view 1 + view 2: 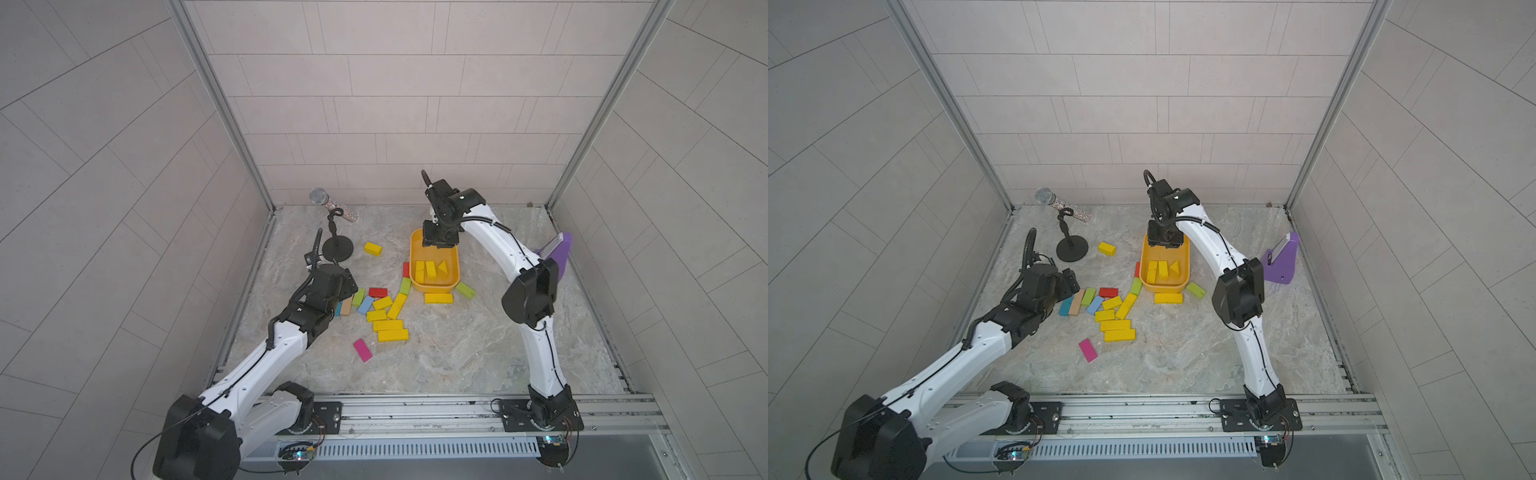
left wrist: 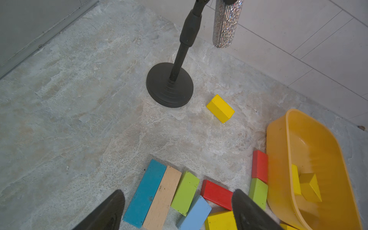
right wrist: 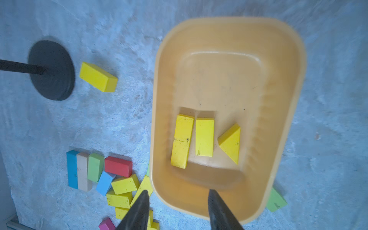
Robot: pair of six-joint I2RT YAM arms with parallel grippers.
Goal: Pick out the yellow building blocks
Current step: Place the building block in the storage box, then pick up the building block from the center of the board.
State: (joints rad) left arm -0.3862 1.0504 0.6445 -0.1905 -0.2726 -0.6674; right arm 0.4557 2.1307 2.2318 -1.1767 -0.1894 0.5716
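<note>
An orange-yellow tub [image 1: 413, 258] holds two yellow building blocks [image 3: 182, 141] shaped as bars and a yellow wedge [image 3: 231, 142]. My right gripper [image 3: 178, 190] hangs open and empty over the tub's far end [image 1: 440, 240]. On the table, a lone yellow block [image 1: 372, 248] lies near the stand. Another [image 1: 438, 298] lies in front of the tub. Several more [image 1: 390, 318] cluster at the middle. My left gripper [image 2: 178, 190] hovers open and empty above the mixed bars left of that cluster [image 1: 344, 293].
A microphone on a black round stand [image 1: 337, 249] is at the back left. A purple holder [image 1: 559, 254] stands by the right wall. Teal, tan, green, blue and red bars [image 2: 163, 197] lie under the left gripper. A pink bar [image 1: 363, 350] lies nearer the front.
</note>
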